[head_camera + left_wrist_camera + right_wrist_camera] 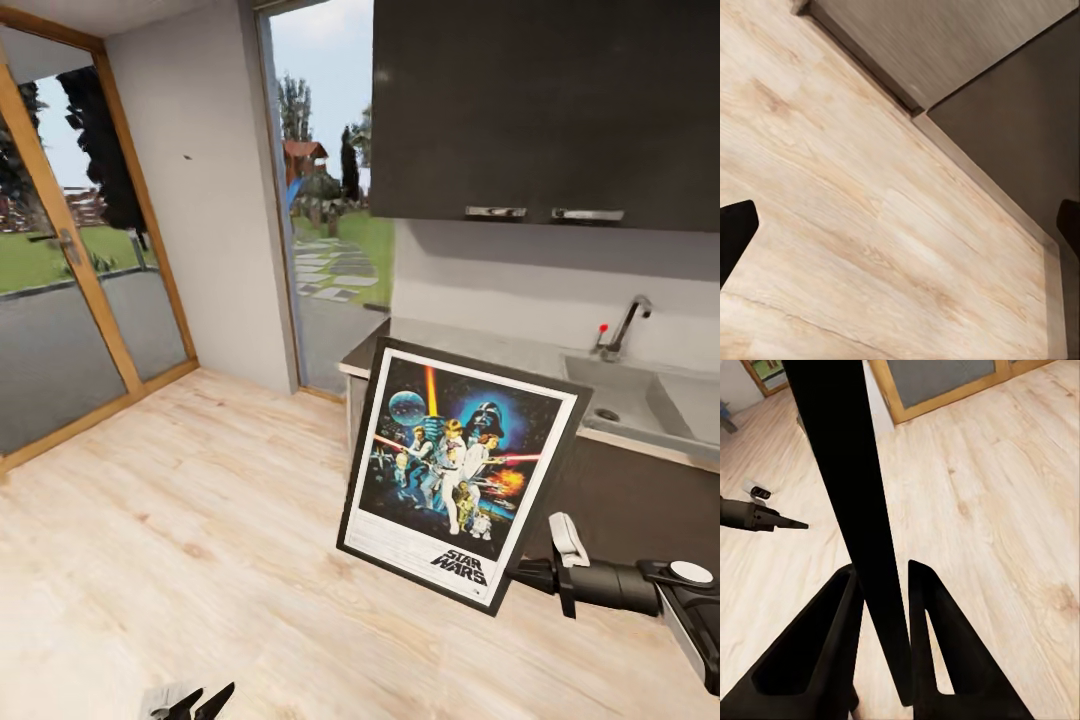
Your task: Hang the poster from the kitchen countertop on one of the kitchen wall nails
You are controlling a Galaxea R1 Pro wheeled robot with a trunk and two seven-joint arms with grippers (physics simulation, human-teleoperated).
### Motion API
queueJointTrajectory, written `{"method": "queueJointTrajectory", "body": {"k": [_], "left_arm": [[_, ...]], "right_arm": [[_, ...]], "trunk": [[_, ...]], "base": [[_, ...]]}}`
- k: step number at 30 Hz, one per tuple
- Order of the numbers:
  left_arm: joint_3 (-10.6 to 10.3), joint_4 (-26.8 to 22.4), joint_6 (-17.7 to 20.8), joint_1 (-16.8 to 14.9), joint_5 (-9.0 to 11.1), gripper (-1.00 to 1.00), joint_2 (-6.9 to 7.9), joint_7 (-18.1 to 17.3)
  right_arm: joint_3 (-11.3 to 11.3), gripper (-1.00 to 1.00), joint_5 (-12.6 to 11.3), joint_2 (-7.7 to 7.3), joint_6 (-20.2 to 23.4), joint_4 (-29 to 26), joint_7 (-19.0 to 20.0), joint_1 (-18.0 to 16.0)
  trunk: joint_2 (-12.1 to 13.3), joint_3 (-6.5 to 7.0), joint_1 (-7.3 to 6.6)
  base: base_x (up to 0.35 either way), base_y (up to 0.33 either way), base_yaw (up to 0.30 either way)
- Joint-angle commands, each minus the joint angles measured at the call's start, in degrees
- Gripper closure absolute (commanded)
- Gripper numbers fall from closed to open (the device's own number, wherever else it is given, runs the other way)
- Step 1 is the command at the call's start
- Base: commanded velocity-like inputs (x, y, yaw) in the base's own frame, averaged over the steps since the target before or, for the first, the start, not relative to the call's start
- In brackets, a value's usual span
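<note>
Poster [452,470] held in mid-air, tilted, in front of the counter [470,345] near the sink [625,400], above the wood floor [180,520]. Gripped at its lower right edge by the right gripper [540,577], jaws closed on the black frame, seen edge-on in the wrist view [855,525]. Left gripper [190,703] low over the floor, jaws spread wide, holding nothing.
</note>
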Motion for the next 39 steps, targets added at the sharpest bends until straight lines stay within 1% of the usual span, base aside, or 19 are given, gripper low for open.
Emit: {"method": "queueJointTrajectory", "body": {"k": [1,4,8,39], "left_arm": [[-0.5,0.1,-0.3,-0.1,0.4,-1.0,0.0,-0.1],[-0.5,0.1,-0.3,-0.1,0.4,-1.0,-0.01,-0.1],[-0.5,0.1,-0.3,-0.1,0.4,-1.0,-0.01,-0.1],[-0.5,0.1,-0.3,-0.1,0.4,-1.0,-0.01,-0.1]], "right_arm": [[0.0,1.0,-0.1,-0.02,0.7,0.0,0.3,0.0],[-0.1,1.0,-0.1,-0.02,0.7,0.0,0.3,0.0],[-0.2,1.0,-0.1,-0.02,0.7,0.1,0.3,0.0],[-0.1,1.0,-0.1,0.33,0.7,0.1,-0.1,0.0]], "trunk": [[-0.1,-0.12,0.05],[-0.1,-0.12,0.05],[-0.1,-0.12,0.05],[-0.1,-0.12,0.05]], "base": [[0.137,0.294,0.288],[0.14,0.294,0.266],[0.141,0.294,0.099],[0.182,0.297,0.003]]}}
